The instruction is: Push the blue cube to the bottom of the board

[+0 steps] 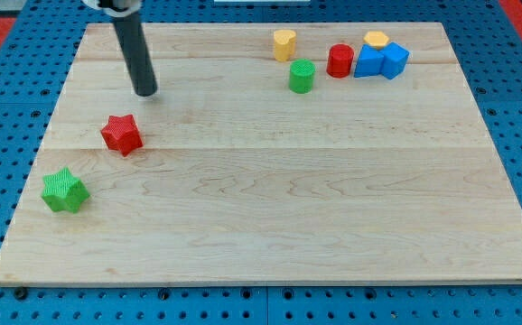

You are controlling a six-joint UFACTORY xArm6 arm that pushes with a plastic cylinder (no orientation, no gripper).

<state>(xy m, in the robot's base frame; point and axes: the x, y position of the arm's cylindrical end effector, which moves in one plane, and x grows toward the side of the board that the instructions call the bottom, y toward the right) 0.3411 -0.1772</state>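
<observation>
Camera view: no jaws fitted, only a dark rod, nothing held; my tip (pixel 145 91) resting on the worktop (pixel 270 217) at 10 o'clock. Red star (pixel 121 134) near, at 7 o'clock of the tip; green star (pixel 64 190) farther the same way. Blue cube (pixel 394 60) well apart at 1 o'clock of the board, touching another blue block (pixel 368 62), beside red cylinder (pixel 340 60).

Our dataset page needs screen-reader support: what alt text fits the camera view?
My tip rests on a wooden board at upper left, above a red star block and green star block, far from the blue cube clustered with other blocks at upper right.
</observation>
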